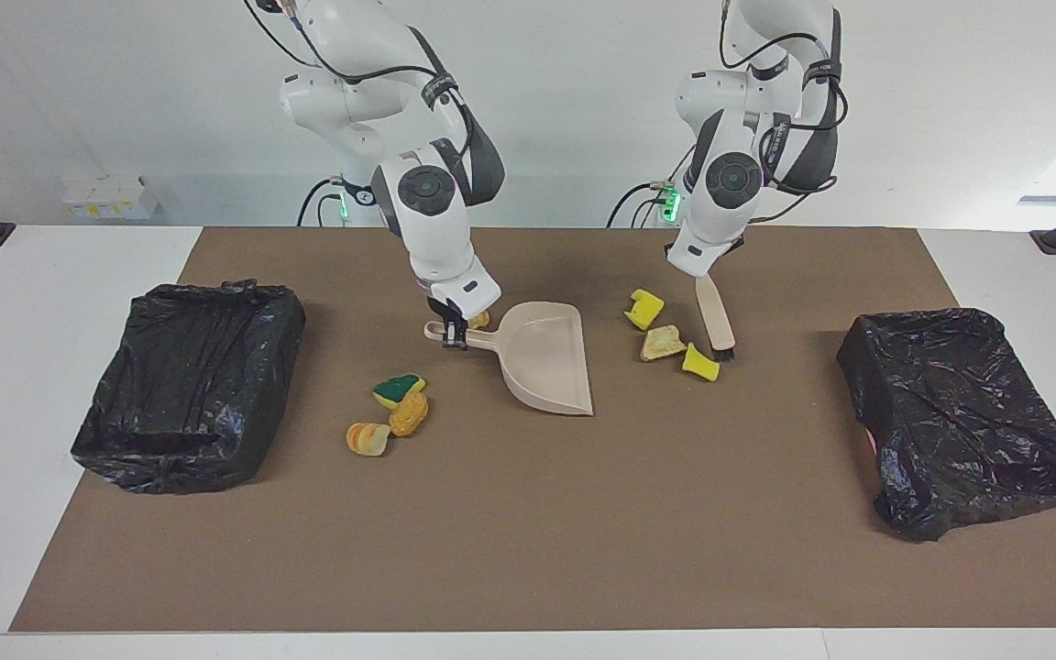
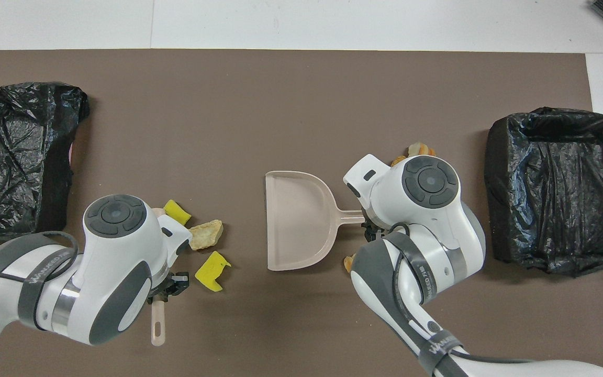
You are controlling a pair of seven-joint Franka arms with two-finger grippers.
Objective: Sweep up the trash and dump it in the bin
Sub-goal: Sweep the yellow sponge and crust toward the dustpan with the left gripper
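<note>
Both bins [image 1: 189, 385] [image 1: 959, 417] look empty and the dustpan [image 1: 546, 357] holds nothing, so sweeping has barely begun. The right gripper [image 1: 453, 336] seems clamped on the dustpan handle. The left gripper [image 1: 700, 271] grasps the brush [image 1: 716, 316] beside three scraps [image 1: 663, 342]; three more [image 1: 397, 414] lie toward the right arm's bin.

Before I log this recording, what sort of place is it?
Probably a robotics lab test bench: a brown mat on a white table, two black-bagged bins, staged sponge and bread scraps.

Brown mat [image 1: 528, 513] (covers most of table [image 1: 51, 302]); white box [image 1: 106, 197].
</note>
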